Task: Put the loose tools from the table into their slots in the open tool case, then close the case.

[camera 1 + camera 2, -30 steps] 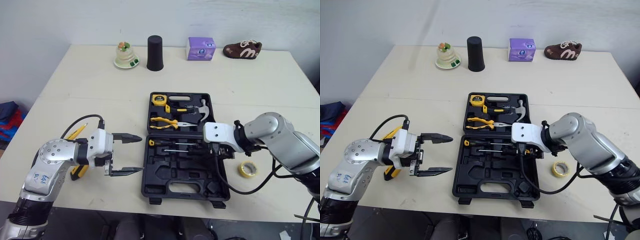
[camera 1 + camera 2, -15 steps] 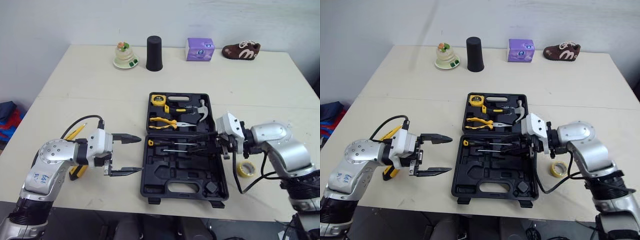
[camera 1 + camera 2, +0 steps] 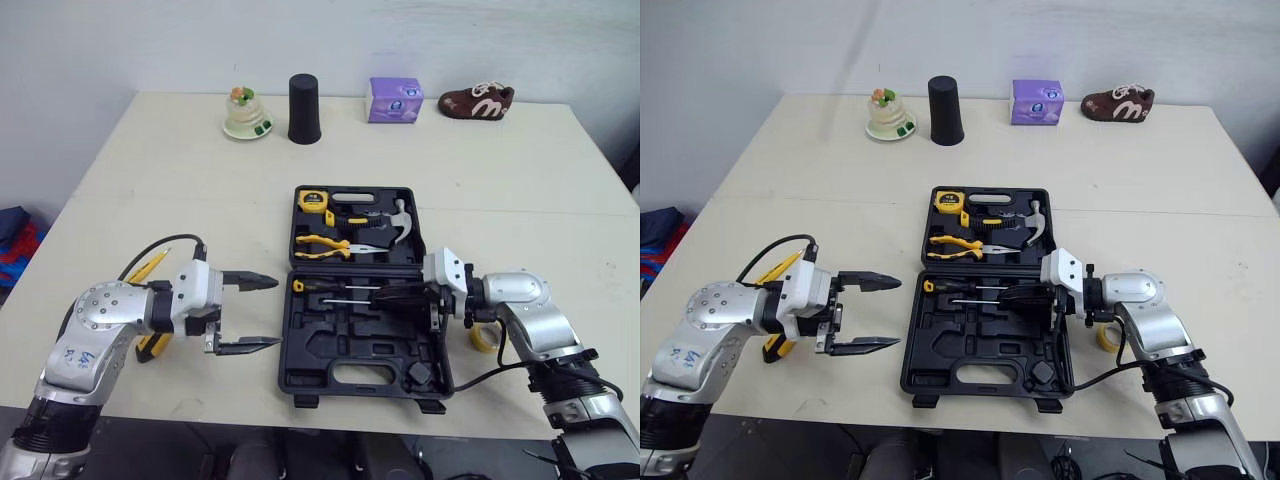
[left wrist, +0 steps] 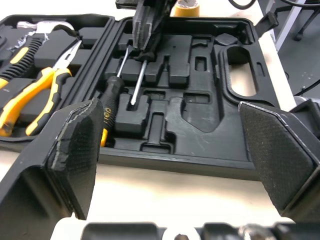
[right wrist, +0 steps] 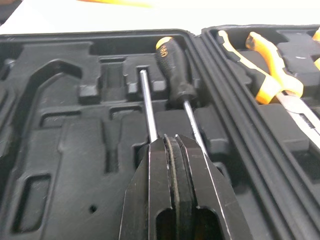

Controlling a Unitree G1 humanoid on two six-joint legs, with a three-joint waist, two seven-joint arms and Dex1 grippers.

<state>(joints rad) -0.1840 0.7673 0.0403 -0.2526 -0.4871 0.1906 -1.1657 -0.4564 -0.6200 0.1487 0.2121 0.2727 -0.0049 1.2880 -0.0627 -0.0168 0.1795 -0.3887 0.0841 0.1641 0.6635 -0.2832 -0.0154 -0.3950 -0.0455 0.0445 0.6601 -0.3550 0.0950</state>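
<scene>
Left gripper (image 3: pixel 258 312): my fingers are spread wide with nothing between them. It hangs over the table (image 3: pixel 180 180), just left of the near half of the tool case (image 3: pixel 296 345).
Right gripper (image 5: pixel 174 145): my fingers are pressed flat together, pad on pad. They reach in from the right over the near half, tips above the screwdrivers (image 3: pixel 340 288). I cannot tell whether they touch the shafts.
Tool case: lies open at table centre, lid half on the far side.
Lid half: tape measure (image 3: pixel 317 198), pliers (image 3: pixel 325 245) and hammer (image 3: pixel 397 220) sit in their slots.
Near half: the two screwdrivers lie along its far edge.
Tape roll (image 3: pixel 1107 338): yellow, loose on the table just right of the case, beside my right arm.
Yellow-and-black tool (image 3: pixel 155 345): loose on the table, near left, partly under my left arm.
</scene>
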